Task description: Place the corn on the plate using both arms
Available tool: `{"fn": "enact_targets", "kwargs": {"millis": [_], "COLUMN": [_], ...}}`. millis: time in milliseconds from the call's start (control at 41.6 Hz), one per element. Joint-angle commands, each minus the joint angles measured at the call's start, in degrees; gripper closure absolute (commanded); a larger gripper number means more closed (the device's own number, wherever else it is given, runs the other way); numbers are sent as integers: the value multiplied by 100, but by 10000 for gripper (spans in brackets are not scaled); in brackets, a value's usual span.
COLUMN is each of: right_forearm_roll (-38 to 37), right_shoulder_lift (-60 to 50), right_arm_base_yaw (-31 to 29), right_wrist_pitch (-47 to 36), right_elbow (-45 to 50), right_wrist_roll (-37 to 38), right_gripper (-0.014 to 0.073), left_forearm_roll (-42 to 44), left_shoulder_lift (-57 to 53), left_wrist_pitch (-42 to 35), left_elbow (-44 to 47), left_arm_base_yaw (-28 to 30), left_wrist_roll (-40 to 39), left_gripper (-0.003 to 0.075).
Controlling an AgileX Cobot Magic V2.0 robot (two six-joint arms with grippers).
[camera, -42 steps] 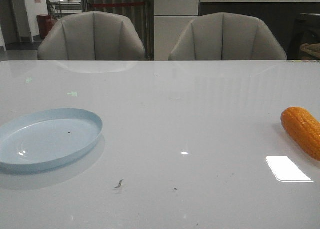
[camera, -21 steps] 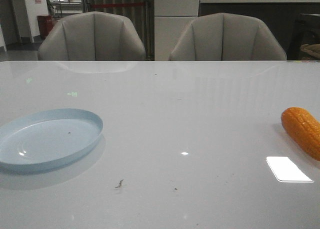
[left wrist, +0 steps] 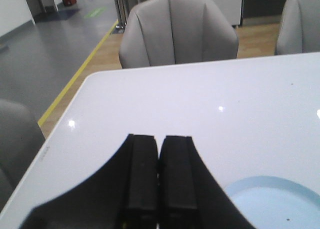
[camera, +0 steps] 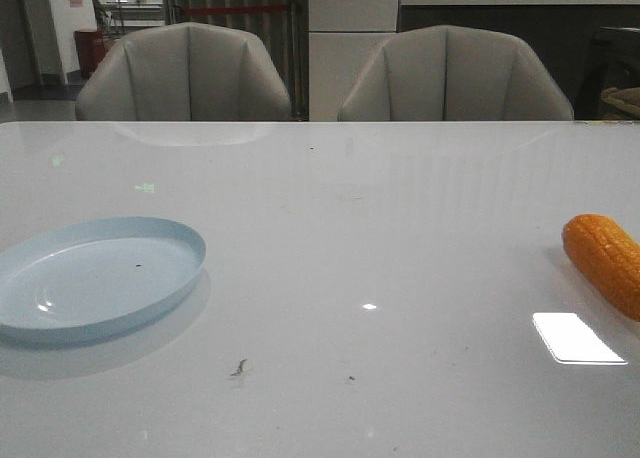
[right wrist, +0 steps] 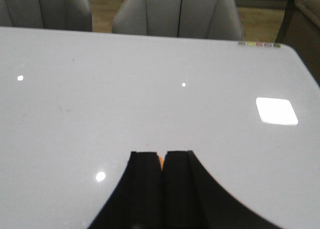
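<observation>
Glossy white table (camera: pixel 350 228) carries my corn (camera: pixel 606 262) far right and plate (camera: pixel 95 276) far left, well apart. My right pincer (right wrist: pixel 161 161), pressed together, hovers over the corn; my left pincer (left wrist: pixel 159 149), likewise closed, hangs beside the plate.

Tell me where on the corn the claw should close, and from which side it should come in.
Grip the corn around its middle, coming down from above with the fingers across its long axis. It lies flat on the table at the right edge, running diagonally toward the camera, so the right claw, now shut, seems the natural one. The glossy, rounded surface may slip near the ends.
</observation>
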Motion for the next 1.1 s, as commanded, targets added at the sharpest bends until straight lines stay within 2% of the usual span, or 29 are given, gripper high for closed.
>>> {"fn": "enact_targets", "kwargs": {"millis": [0,144,216,312,384,456,600,745,1081], "right_forearm_roll": [12,12,12,12,12,12,37,76,172], "right_shoulder_lift": [145,223,230,230,230,230,230,230,230], "right_arm_base_yaw": [-41,-41,-41,-41,-41,-41,-41,-41,-41], "right_wrist_pitch": [-157,-83,-83,-53,-35,8,219,417,497], "right_elbow": [-193,-193,-193,-193,-193,-193,-193,-193,-193], "right_wrist_roll": [-44,-44,-44,-44,-44,-44,-44,-44,-44], "right_gripper": [566,556,506,321,216,158,157,156,156], "left_forearm_roll": [-57,-58,-58,-228,-464,-879,-1109,-1109,-1109], "left_shoulder_lift": [148,174,174,174,174,187,216,602,2692], "left_wrist_pitch": [-409,-49,176,526,650,701,767,1283,2180], "left_elbow": [-192,-192,-192,-192,-192,-192,-248,-757,-2549], "left_arm_base_yaw": [5,5,5,5,5,5,5,5,5], "left_wrist_roll": [-62,-62,-62,-62,-62,-62,-62,-62,307], "left_gripper": [626,617,591,479,389,314,290,290,290]}}
